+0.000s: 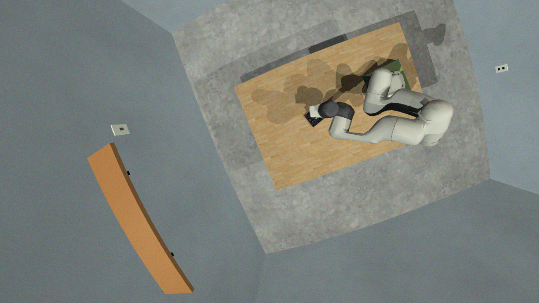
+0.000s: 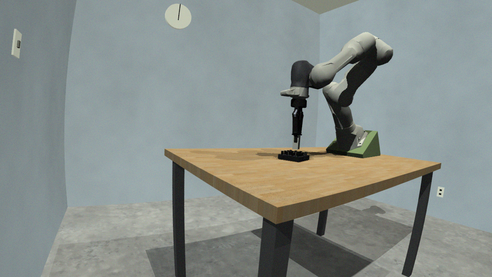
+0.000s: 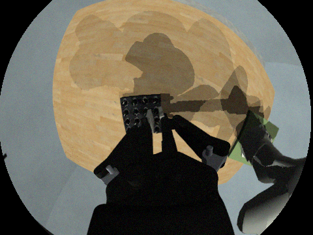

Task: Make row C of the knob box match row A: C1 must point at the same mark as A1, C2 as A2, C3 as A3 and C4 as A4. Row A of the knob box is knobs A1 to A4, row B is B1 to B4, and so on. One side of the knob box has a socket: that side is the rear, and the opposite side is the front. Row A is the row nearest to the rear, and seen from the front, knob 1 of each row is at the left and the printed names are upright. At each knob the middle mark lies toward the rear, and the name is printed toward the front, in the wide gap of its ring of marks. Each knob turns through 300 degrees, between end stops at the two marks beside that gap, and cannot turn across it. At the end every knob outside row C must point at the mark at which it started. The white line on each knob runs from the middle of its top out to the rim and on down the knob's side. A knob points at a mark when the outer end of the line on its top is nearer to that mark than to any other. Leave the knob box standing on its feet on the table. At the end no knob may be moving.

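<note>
1. Standing on the wooden table, near its middle, on the side away from the arm's green base: the black knob box.
2. Hanging straight down over the knob box from the pale arm: the gripper, fingers drawn narrow with a small gap, tips just above the knobs on the base side.
3. Gripping nothing; no knob between the fingertips in the wrist view.
4. Showing too small to read: knob lines, marks and printed names.
5. Hanging on the blue wall behind: a round clock.
</note>
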